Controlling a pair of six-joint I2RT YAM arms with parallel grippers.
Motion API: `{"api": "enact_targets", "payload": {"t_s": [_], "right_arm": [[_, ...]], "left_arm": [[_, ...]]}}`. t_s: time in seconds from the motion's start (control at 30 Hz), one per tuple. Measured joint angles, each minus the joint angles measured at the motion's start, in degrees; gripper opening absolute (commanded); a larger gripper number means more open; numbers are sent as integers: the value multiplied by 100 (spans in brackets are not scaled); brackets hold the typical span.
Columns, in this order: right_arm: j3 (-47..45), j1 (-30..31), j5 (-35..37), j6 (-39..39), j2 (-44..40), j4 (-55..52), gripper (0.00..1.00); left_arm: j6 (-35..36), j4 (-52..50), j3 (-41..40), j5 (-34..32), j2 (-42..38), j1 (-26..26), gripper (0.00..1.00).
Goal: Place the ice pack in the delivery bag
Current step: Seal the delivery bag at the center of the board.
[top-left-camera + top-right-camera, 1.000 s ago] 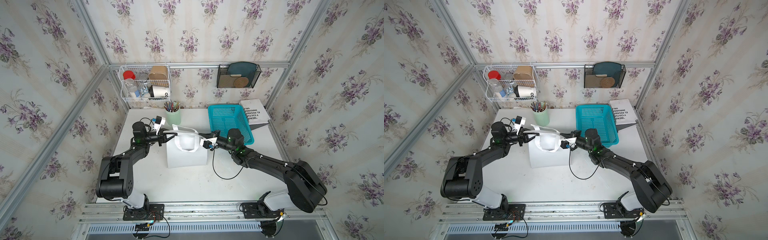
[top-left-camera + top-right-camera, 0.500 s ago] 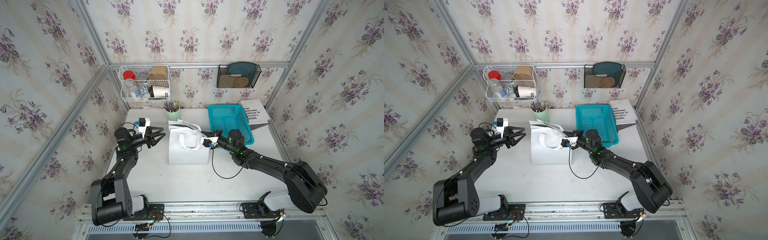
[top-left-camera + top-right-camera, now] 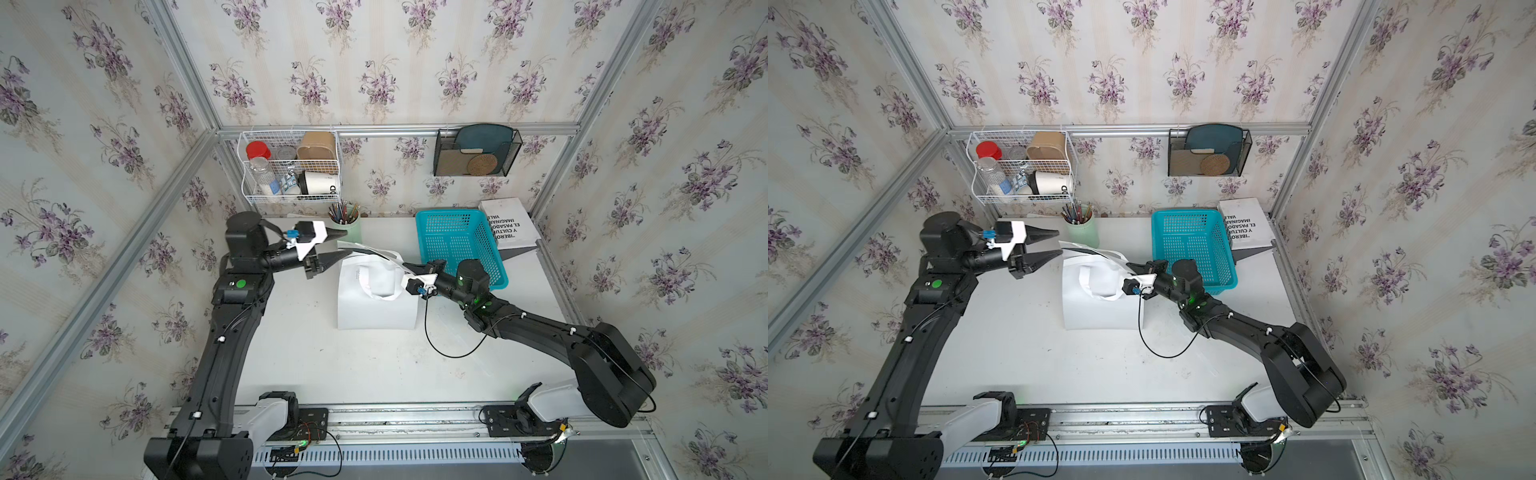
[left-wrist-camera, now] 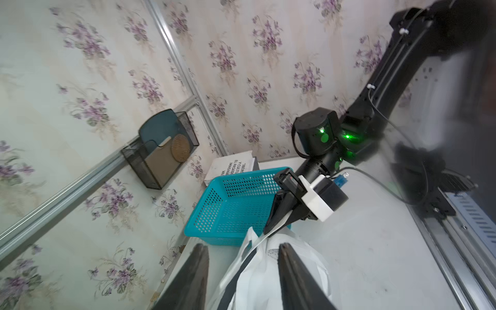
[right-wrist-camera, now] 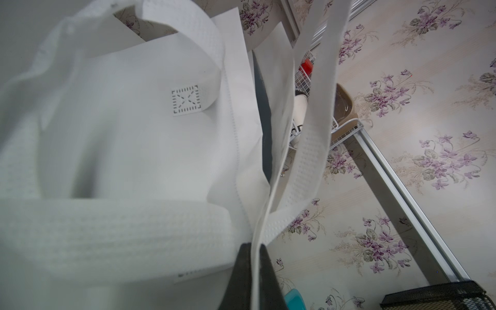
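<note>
Beside the delivery bag (image 3: 376, 309), upright on the table (image 3: 332, 365) in both top views, my left gripper (image 3: 347, 244) hangs spread and empty near its top corner, and my right gripper (image 3: 1130, 267) is pressed together at the bag's opposite edge. From the left wrist, my fingers (image 4: 285, 268) frame the bag's top between them. From the right wrist, my jaws pinch its top rim; whether the ice pack lies inside, I cannot tell.
</note>
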Motion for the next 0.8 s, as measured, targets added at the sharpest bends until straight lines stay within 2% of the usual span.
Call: {"api": "enact_targets", "payload": {"t_s": [0.1,0.17,0.37,0.6,0.8], "right_arm": [[-35,0,-2,-20,-22,9,0],[-52,0,-7,-20,-48,4,0],[-74,0,-17,-44,-90,-15,0],[-92,4,-20,-127,-146,-68,0],[-105,59,-2,-219,-170,-109,0]], "left_arm": [[1169,-1648,105,-739,258,-529,47],[1613,-2258,201,-1051,343,-723,47],[2411,-2721,699,-1799,859,-1178,48],[2546,-2503,1045,-2389,1425,-1386,48],[1978,-1934,1298,-2481,1729,-1390,47]]}}
